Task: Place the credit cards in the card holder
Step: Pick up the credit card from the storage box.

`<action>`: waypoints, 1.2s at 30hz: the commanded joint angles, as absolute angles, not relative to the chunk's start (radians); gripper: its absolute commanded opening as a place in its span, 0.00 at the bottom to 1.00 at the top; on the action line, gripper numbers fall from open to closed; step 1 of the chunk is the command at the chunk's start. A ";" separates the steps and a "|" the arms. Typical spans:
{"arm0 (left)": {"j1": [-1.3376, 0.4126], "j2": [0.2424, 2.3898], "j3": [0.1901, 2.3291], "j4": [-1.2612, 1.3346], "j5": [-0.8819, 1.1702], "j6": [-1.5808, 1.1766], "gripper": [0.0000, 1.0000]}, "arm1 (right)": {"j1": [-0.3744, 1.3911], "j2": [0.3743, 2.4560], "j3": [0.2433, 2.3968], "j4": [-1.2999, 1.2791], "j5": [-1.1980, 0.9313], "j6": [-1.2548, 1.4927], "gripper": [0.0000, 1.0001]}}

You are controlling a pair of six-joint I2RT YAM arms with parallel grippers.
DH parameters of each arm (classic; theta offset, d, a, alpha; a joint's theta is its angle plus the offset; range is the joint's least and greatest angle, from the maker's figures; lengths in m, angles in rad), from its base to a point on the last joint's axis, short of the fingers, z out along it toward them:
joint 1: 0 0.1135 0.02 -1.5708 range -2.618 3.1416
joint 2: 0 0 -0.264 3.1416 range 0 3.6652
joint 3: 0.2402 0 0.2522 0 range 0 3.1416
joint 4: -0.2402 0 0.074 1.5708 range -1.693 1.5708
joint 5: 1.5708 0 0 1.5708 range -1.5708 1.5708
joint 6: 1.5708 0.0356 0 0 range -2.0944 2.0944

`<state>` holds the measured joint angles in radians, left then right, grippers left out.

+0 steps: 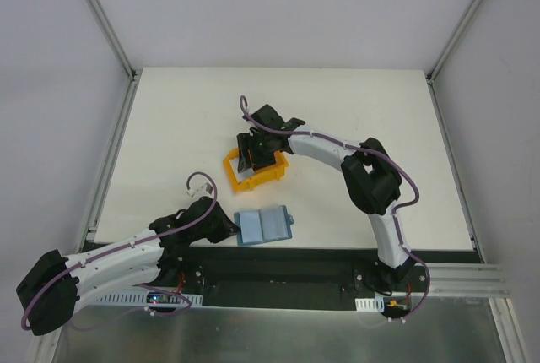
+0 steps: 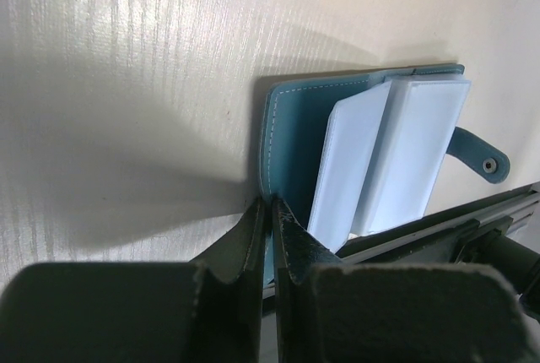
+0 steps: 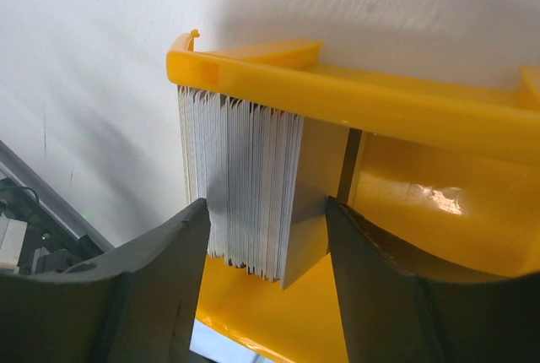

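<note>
The card holder (image 1: 266,225), a teal-blue wallet, lies open near the table's front edge, its lighter blue pockets (image 2: 405,152) facing up and its snap tab (image 2: 485,162) to one side. My left gripper (image 1: 229,226) is shut on the edge of its teal cover (image 2: 295,127), the jaws (image 2: 270,204) pressed together over it. The credit cards (image 3: 245,186), a pale stack of several, stand on edge in a yellow bin (image 3: 380,101). My right gripper (image 3: 266,207) is open, one finger on each side of the stack. In the top view it (image 1: 247,156) reaches down into the bin (image 1: 272,176).
A black metal rail (image 1: 295,262) runs along the table's near edge, just in front of the wallet, and also shows in the left wrist view (image 2: 472,211). Metal frame posts stand at the table's far corners. The white tabletop (image 1: 363,110) stretches beyond the bin.
</note>
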<state>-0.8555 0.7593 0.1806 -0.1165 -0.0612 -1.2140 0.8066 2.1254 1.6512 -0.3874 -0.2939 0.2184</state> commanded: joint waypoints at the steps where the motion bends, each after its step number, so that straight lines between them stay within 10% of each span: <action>1: -0.842 0.773 0.170 -0.152 -0.072 -1.201 0.03 | 0.799 2.103 1.678 -0.367 -0.351 0.212 0.56; 36: -0.842 0.799 0.178 -0.150 -0.066 -1.198 0.04 | 0.762 1.977 1.640 -0.379 -0.284 0.169 0.00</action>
<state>-0.8490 0.7856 0.1810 -0.0952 -0.0589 -1.2144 0.7708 2.0426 1.6375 -0.3721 -0.3157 0.2100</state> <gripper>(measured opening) 0.036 0.014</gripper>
